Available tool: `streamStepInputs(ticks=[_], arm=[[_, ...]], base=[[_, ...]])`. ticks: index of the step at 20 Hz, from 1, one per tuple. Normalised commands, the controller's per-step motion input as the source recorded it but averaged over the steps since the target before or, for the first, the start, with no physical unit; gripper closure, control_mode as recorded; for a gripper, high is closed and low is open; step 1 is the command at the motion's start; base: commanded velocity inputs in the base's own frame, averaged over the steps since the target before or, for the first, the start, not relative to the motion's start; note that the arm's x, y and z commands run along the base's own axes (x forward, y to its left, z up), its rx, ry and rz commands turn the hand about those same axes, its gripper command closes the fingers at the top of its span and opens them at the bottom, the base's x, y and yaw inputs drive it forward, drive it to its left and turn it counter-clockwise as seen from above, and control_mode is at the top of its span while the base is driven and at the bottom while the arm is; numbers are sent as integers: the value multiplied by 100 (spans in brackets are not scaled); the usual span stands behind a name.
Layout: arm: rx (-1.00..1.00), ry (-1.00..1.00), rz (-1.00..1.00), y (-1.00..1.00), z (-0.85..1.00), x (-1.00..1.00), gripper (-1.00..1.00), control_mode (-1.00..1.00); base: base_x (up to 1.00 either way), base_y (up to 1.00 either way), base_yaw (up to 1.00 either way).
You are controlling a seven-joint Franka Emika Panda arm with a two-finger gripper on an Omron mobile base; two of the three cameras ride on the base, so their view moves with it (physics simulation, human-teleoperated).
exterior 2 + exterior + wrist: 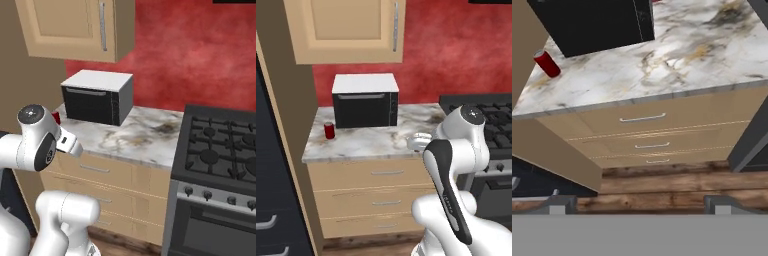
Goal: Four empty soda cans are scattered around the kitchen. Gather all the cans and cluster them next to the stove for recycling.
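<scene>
Marbled grey-and-white stone forms the counter (pixel 371 142), a smooth veined slab over three flat tan drawers (pixel 387 202) with slim metal pulls, backed by a mottled red wall. Taking the boxy black microwave (pixel 365 101) with its white top as the landmark: one red soda can (pixel 329 130), a small upright cylinder with a silver top, stands on the counter just beside the microwave's front left corner, near the tall cabinet side. That seems a scattered spot, well apart from where it belongs. On the microwave's other side, past a bare stretch of stone, sits the stove (pixel 220 145), matt black with dark ribbed grates and grey knobs. The gripper (pixel 640 205) hangs released, its dark tips spread wide and holding nothing, aimed down at the drawers below the microwave, probably poised to reach for the can.
</scene>
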Motion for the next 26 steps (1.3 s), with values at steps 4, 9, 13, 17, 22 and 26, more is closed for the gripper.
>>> streamStepInputs(ticks=[4,9,13,17,22,26], arm=[[0,0,0,0,0,0,-100,100],[0,0,0,0,0,0,-100,100],[0,0,0,0,0,0,-100,100],[0,0,0,0,0,0,-100,100],[0,0,0,0,0,0,-100,100],[0,0,0,0,0,0,-100,100]], base=[[36,24,-2],[34,30,-1],[37,41,-1],[37,40,-2],[41,40,-2],[38,31,-1]])
